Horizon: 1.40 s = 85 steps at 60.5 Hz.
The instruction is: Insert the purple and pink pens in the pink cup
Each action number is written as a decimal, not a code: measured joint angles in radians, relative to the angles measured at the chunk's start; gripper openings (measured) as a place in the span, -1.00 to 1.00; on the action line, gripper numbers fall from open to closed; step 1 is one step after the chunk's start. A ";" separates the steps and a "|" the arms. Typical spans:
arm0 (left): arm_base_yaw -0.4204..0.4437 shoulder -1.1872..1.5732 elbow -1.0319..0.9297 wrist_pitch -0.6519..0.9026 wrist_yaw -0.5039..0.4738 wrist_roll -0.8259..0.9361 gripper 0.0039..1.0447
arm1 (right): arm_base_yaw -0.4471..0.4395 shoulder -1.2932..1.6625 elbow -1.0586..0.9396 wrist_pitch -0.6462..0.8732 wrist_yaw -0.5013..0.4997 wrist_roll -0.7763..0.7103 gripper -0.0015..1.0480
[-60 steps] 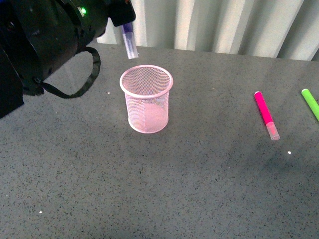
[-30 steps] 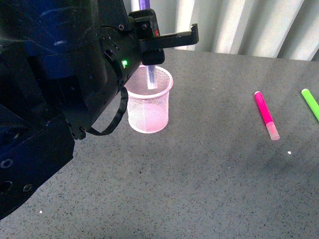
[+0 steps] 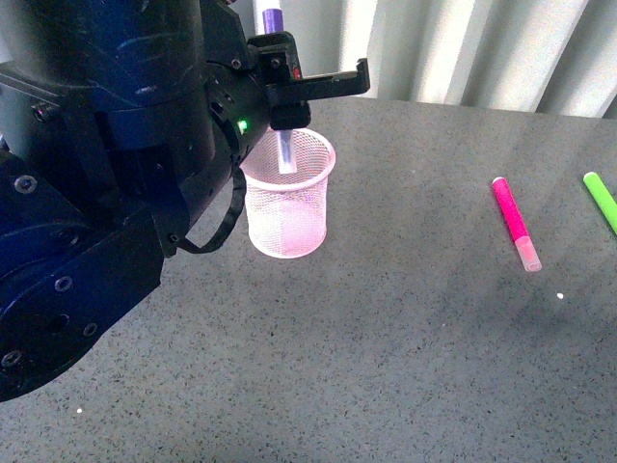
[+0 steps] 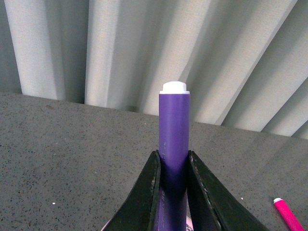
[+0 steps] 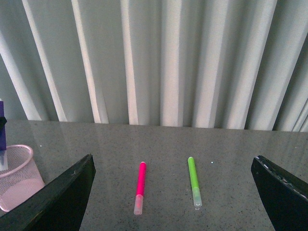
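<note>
While my left claw (image 4: pixel 173 161) is pinching the purple pen (image 4: pixel 174 130) by its barrel, both fingers pressed to its sides, I am holding it upright over the pink cup (image 3: pixel 289 227), pale cap pointing down and dipping into the cup's mouth. The cup is standing on the grey tabletop (image 3: pixel 386 367), near the far edge and left of the middle. My left arm is reaching in from the near left corner, bending over the cup's left side. The pink pen (image 3: pixel 511 220) is lying flat towards the right edge, well apart from the cup, with a green marker (image 3: pixel 600 200) at that edge. My right claw (image 5: pixel 173 161) is hanging spread wide, gripping nothing.
</note>
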 joint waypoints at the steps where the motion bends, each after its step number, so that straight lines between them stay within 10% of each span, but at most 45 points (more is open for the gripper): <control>1: 0.001 0.006 0.003 0.000 -0.001 0.000 -0.77 | 0.000 0.000 0.000 0.000 0.000 0.000 0.87; 20: 0.011 0.043 0.024 -0.083 0.000 -0.059 -0.70 | 0.000 0.000 0.000 0.000 0.000 0.000 0.87; 38: 0.026 -0.129 -0.075 -0.232 0.084 -0.089 0.31 | 0.000 0.000 0.000 0.000 0.000 0.000 0.87; 49: 0.044 -0.396 -0.141 -0.601 0.110 0.068 0.91 | 0.000 0.000 0.000 0.000 0.000 0.000 0.87; 58: 0.084 -0.587 -0.221 -0.947 0.156 0.121 0.88 | 0.000 0.000 0.000 0.000 0.000 0.000 0.87; 74: 0.088 -0.618 -0.232 -0.970 0.152 0.136 0.88 | 0.000 0.000 0.000 0.000 0.000 0.000 0.87; 85: 0.120 -0.588 -0.467 -0.272 -0.058 0.212 0.35 | 0.000 0.000 0.000 0.000 0.000 0.000 0.87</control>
